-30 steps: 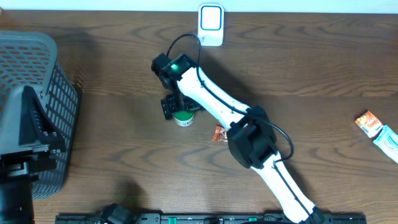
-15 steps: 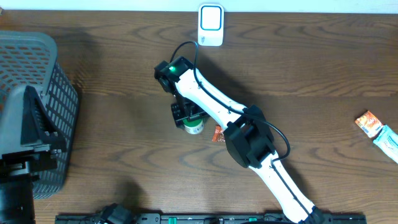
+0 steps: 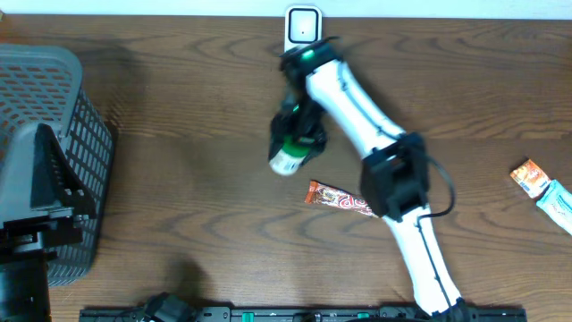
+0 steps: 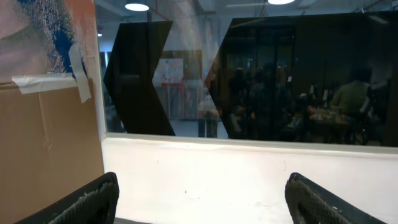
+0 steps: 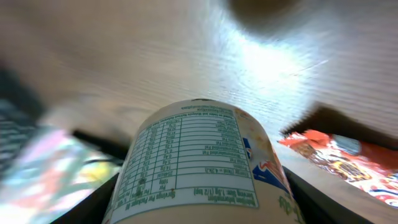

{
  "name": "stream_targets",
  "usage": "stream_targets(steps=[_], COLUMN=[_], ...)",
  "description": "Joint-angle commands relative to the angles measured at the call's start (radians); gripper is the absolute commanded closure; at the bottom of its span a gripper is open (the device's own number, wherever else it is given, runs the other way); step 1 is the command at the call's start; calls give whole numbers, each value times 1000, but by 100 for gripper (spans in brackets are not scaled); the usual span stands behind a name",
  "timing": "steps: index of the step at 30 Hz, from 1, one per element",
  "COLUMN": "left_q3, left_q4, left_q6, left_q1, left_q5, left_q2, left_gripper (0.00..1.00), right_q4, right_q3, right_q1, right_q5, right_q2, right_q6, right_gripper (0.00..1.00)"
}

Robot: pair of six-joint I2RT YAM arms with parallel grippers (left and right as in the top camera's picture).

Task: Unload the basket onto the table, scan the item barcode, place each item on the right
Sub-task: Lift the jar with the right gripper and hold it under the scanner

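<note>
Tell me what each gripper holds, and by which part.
The right gripper holds the cup by its sides, across the labelled body. The left gripper is open and empty.

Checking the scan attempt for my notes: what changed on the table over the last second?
The right pincer closed on the green-lidded tub, then upright, and swung it toward the scanner, tipping it so its label shows. The arm uncovered the red wrapper. The basket, the scanner and the packets at the right edge stayed put; the left pincer stays open.
</note>
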Motion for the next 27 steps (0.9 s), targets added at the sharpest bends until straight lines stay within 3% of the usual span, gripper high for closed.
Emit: stream_targets(steps=[1,14,20,27], left_q3=[-18,-36,-36,-36], left_q4=[3,21,21,21], left_q6=[-9,-9,-9,-9], left_q1=[4,4,4,4], left_q5=[6,6,6,6], left_q2=[-3,-3,-3,-3], left_gripper=[14,14,14,14], right_q4=[-2,-2,-2,5], right_q3=[23,23,25,32], right_q1=[-77,-145,-134,-133], right_q5=[-201,-251,-311,-320], right_q2=[-54,-54,-65,-194], right_q6=[-19,-20,-74,-84], right_gripper=[41,39,44,46])
